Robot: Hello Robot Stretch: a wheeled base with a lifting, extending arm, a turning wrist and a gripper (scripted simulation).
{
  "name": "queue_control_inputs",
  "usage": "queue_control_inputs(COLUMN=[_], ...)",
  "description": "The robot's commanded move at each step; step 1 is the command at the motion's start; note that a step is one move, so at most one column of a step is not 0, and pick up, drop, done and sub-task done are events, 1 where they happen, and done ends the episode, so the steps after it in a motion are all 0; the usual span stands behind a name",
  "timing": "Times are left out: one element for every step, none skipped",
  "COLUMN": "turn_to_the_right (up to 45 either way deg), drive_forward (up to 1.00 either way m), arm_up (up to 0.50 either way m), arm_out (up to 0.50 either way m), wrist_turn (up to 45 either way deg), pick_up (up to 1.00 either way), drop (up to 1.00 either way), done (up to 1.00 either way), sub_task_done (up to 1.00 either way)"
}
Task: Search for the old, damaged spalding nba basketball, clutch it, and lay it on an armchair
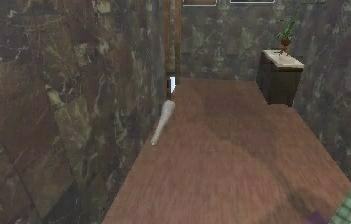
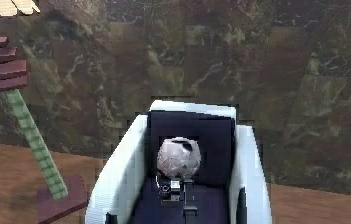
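A worn, grey-pink ball (image 2: 179, 157) shows in the arm side view in front of the dark backrest of a white armchair (image 2: 123, 175) with navy cushions. Just below the ball is my gripper (image 2: 173, 185), at the far end of the dark arm that rises from the bottom edge over the seat. The ball sits at the gripper's far end with the chair's cushions right behind it, so I cannot tell whether the gripper holds it or whether it rests on the seat.
A dark marble wall (image 2: 283, 80) runs behind the armchair. A green striped post (image 2: 28, 130) with dark red shelves stands left of it. Ahead, wooden floor (image 1: 233, 150) leads to a dark cabinet (image 1: 281, 78) bearing a plant; a pale bat (image 1: 163, 122) leans at the left wall.
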Motion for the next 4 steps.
queue_control_inputs(turn_to_the_right=[0.0, 0.0, 0.0, 0.0], drive_forward=[0.0, 0.0, 0.0, 0.0], arm_up=[0.0, 0.1, 0.0, 0.0], arm_out=[0.0, 0.0, -0.08, 0.0], wrist_turn=[0.0, 0.0, 0.0, 0.0], pick_up=[0.0, 0.0, 0.0, 0.0], drop=[1.0, 0.0, 0.0, 0.0], done=[0.0, 0.0, 0.0, 1.0], sub_task_done=[0.0, 0.0, 0.0, 0.0])
